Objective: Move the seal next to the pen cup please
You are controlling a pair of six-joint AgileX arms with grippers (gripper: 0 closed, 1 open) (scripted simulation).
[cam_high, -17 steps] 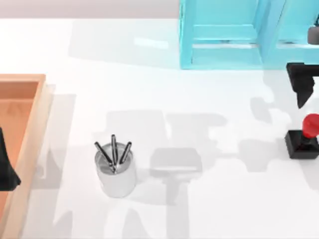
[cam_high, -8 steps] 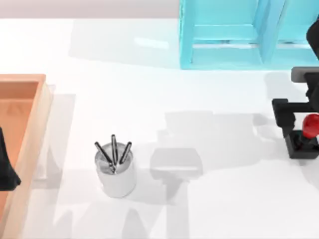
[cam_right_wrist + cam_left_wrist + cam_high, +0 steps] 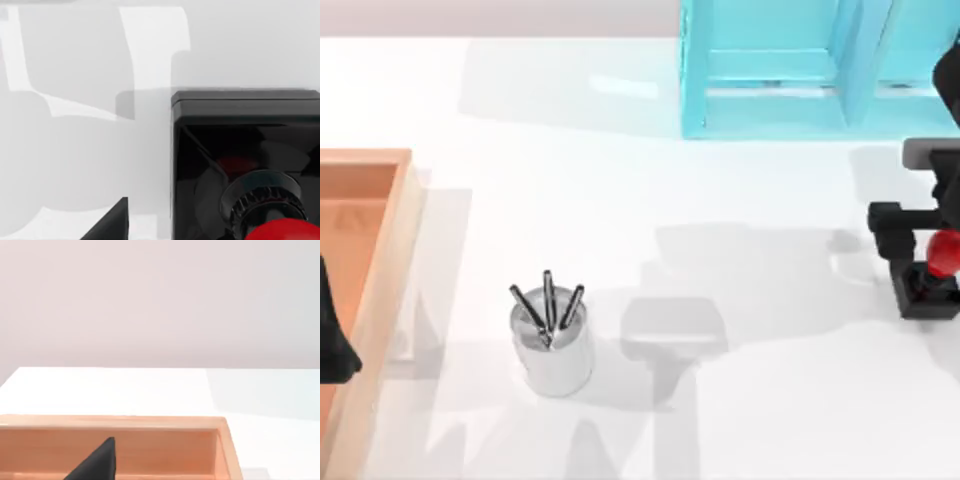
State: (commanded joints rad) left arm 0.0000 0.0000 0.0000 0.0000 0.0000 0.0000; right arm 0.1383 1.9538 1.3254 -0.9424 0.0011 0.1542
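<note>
1. Since the earlier frames, the right gripper (image 3: 932,240) has come down from the far right of the table onto the seal (image 3: 930,280). Half a second ago it was already almost where it is now; the last shift is very small.

2. The seal stands upright at the far right edge of the top view, with its black square base on the table and its red ball knob (image 3: 945,252) on top. The right wrist view looks down on the base (image 3: 240,150), with the knob (image 3: 285,232) close under the camera.

3. One dark finger (image 3: 890,232) of the right gripper stands just left of the knob. The other finger is cut off by the picture edge. I cannot tell whether the fingers are spread or have closed on the knob.

4. The pen cup (image 3: 553,345), a shiny silver cylinder with three dark pens, stands left of centre, well apart from the seal.

5. The relation that matters: the seal lies directly under the right gripper, and the pen cup lies far off to the left across open table. The coming carry would likely be a long move leftward.

6. The left gripper (image 3: 332,340) is parked at the left edge over the wooden tray (image 3: 390,230). It is nearer the cup but far from the seal. Its fingers cannot be judged.

7. A pale flat shadow (image 3: 672,325) lies just right of the cup, in the likely path.
</note>
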